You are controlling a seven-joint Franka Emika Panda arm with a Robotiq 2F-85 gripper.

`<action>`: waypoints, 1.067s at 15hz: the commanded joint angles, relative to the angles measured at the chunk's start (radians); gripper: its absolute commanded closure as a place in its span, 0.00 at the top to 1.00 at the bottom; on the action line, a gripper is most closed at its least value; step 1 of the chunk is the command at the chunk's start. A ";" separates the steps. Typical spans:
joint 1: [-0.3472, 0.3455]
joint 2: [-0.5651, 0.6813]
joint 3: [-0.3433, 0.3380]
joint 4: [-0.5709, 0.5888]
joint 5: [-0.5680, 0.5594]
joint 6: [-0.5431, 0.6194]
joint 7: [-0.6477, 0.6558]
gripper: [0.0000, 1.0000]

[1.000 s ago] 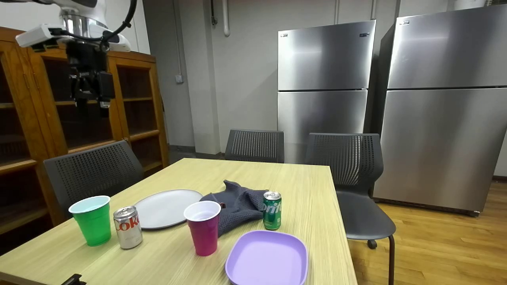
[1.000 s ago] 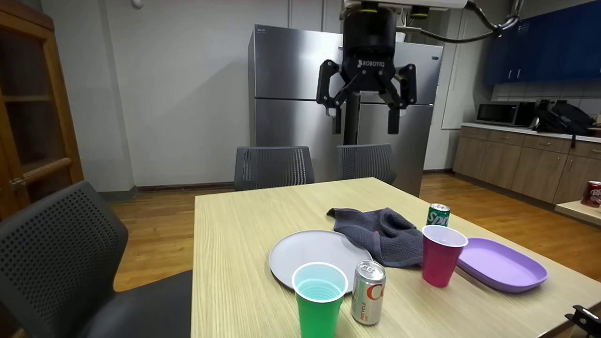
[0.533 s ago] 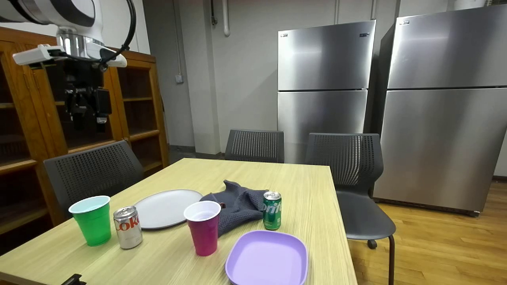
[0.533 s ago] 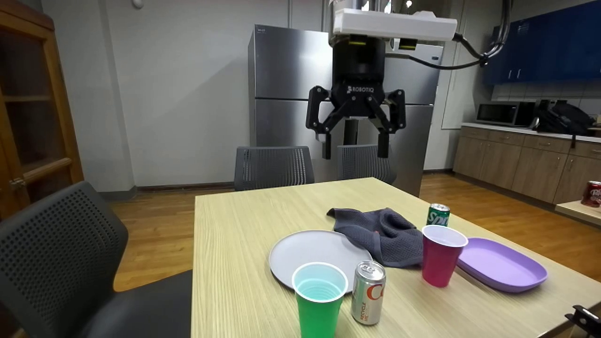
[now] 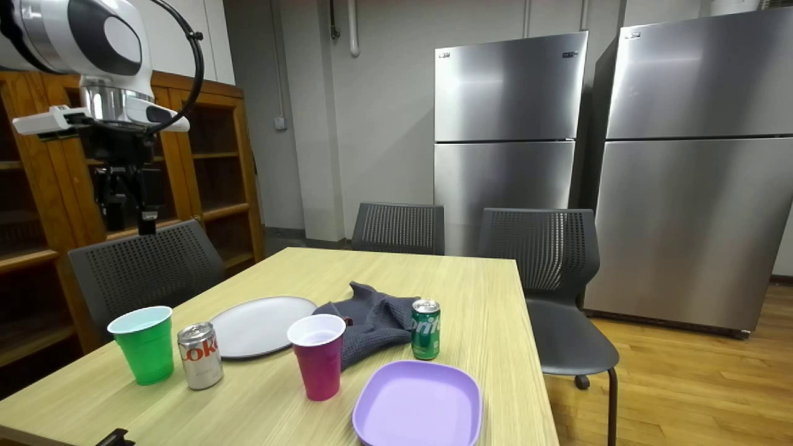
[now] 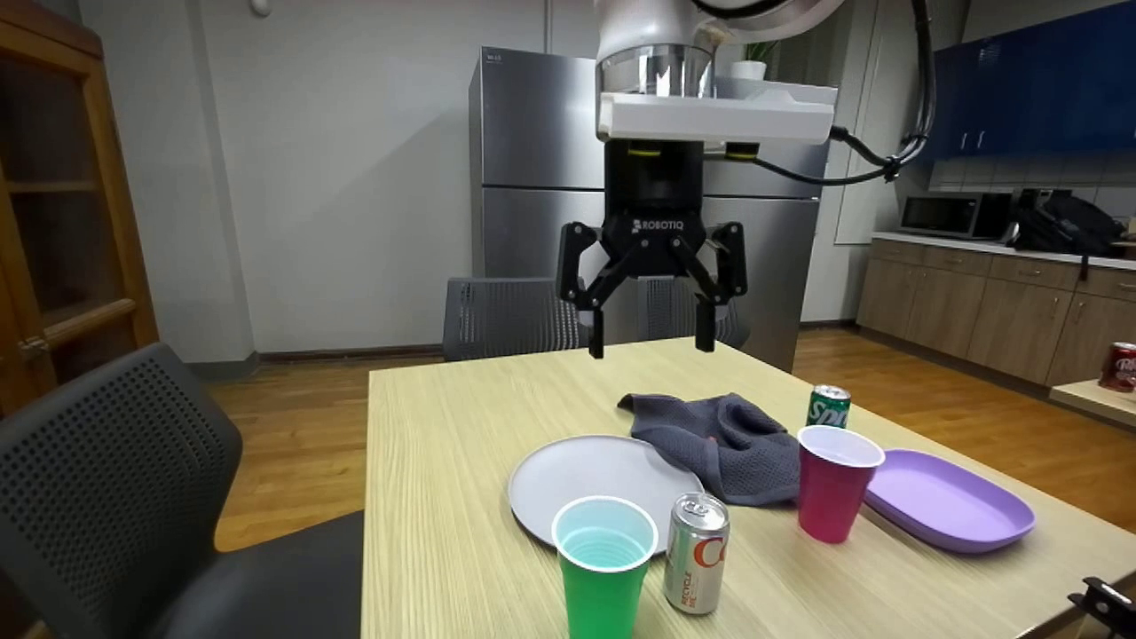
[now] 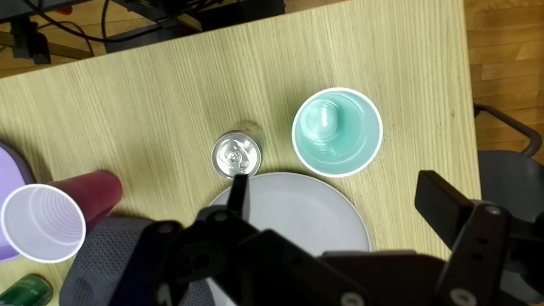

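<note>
Pincer hung above the table, its jaws spread wide. In the wrist view we logged the gray plate partly hidden behind it; from the plate's middle, the green cup stood at one o'clock, the silver can at eleven, the magenta cup toward nine.

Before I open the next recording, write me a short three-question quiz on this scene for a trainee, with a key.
1. True or false: the gripper hangs open, holding nothing.
2. Which of these stands nearest the green cup?
a) lilac plate
b) silver can
c) Sprite can
3. How many cups stand on the table?

Key:
1. True; its fingers are apart with nothing between them.
2. b
3. Two: the green cup and the magenta cup.
</note>
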 commanded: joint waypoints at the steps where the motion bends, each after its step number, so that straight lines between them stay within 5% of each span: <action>1: 0.025 0.047 0.009 -0.002 -0.045 0.048 0.096 1.00; 16: 0.067 0.134 -0.012 -0.008 -0.059 0.068 0.133 1.00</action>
